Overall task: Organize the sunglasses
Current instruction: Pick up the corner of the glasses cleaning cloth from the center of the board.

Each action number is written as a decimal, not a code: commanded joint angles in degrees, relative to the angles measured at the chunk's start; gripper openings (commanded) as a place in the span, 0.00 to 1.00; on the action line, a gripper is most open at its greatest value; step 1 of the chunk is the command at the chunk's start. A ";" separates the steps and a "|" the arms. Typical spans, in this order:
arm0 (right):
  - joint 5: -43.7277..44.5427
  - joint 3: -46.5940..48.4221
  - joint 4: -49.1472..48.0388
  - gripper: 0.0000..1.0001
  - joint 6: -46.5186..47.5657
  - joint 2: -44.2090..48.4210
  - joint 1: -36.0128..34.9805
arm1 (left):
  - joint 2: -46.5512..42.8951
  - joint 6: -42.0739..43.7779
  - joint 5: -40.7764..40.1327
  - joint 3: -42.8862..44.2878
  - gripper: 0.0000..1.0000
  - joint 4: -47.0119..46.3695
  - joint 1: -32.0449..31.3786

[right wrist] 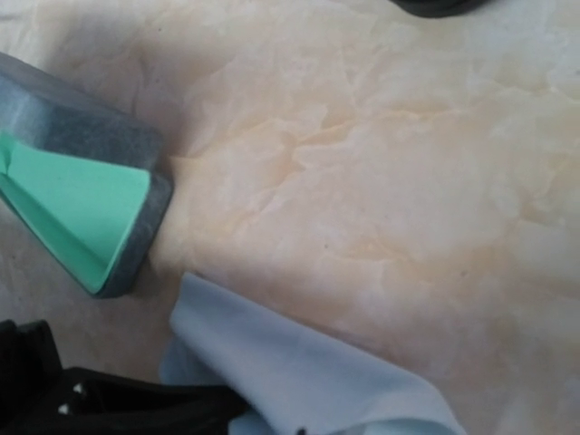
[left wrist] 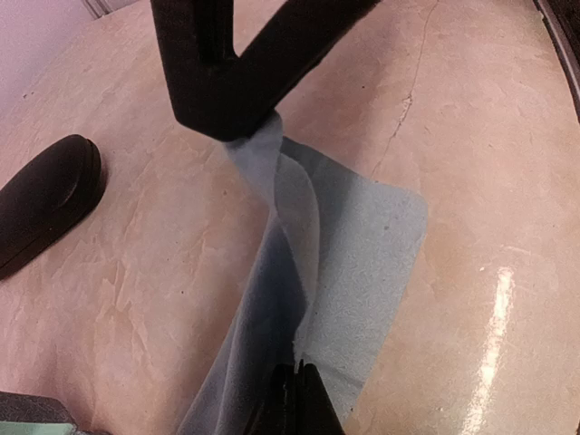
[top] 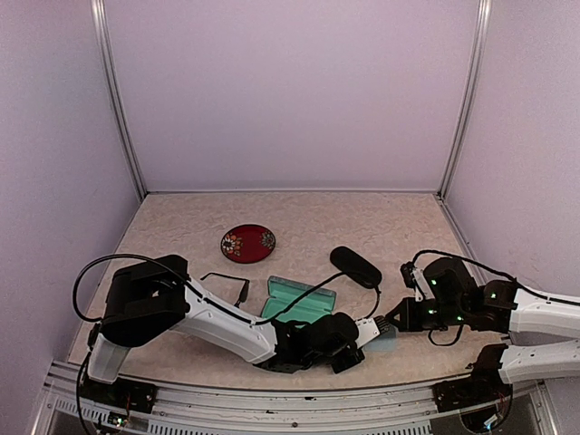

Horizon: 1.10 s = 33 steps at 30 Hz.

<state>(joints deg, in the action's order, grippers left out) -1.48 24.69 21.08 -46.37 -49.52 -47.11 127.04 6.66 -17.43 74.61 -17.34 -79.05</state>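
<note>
Near the front edge, our left gripper and right gripper pinch the cloth.
Black sunglasses lie uncased.

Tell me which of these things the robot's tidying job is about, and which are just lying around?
Job:
thin black-framed sunglasses
blue cloth

Not the job itself:
open green-lined case
black oval case
red round dish

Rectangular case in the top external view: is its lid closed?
No, the rectangular case lies open on the table, with its green lining facing up.
</note>
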 commanded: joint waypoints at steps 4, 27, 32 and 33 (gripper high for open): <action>1.19 -0.58 -0.78 0.00 0.45 -0.67 0.53 | -2.85 2.33 3.81 2.32 0.00 6.22 2.02; 3.72 -1.36 -6.54 0.00 2.19 -3.29 4.74 | -0.74 9.02 15.37 15.14 0.00 22.23 9.71; 4.20 -1.44 -8.14 0.00 2.84 -5.41 5.92 | 0.67 10.13 16.27 17.42 0.00 24.31 10.91; 4.20 -1.48 -8.32 0.00 2.87 -5.70 5.97 | 0.98 10.26 16.34 17.83 0.00 24.63 10.99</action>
<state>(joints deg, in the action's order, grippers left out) 1.58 24.05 15.11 -44.47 -53.95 -42.02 125.93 15.07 -2.74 90.28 4.23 -68.84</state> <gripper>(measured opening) 0.006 0.005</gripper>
